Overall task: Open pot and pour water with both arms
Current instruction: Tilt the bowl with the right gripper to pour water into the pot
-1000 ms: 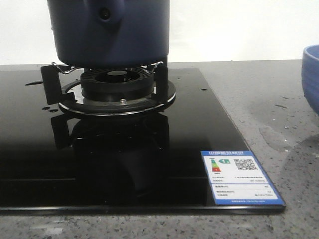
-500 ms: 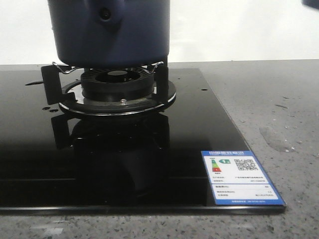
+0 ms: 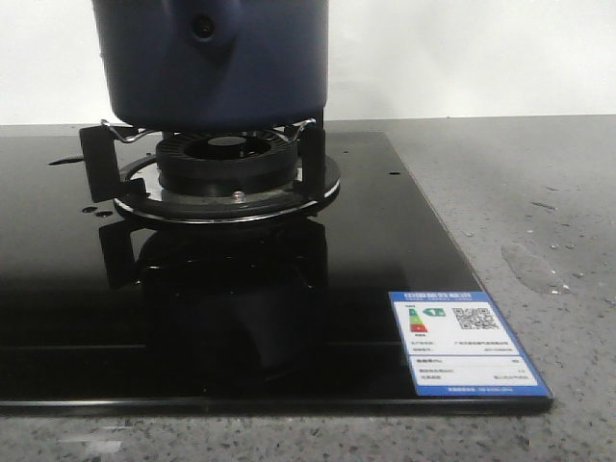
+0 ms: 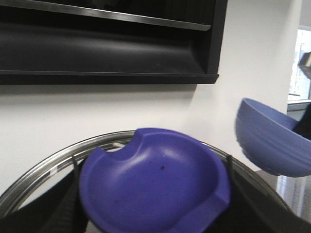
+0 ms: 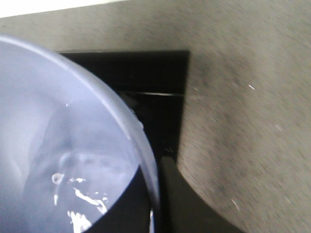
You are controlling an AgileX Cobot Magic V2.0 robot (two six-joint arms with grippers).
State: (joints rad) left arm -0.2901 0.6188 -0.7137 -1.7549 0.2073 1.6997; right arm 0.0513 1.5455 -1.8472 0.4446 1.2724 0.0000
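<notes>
Pot seated on burner, bowl raised

The dark navy-blue round pot [image 3: 212,58] is seated on the black gas burner [image 3: 226,168]; the lighter blue ribbed bowl [image 4: 272,138] is held aloft nearby; jaws' state cannot be told.

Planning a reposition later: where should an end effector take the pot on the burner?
Take the pot by its rounded handle stub, coming from the front: the stub faces the camera, and the straight sides offer nothing else to pinch.
</notes>
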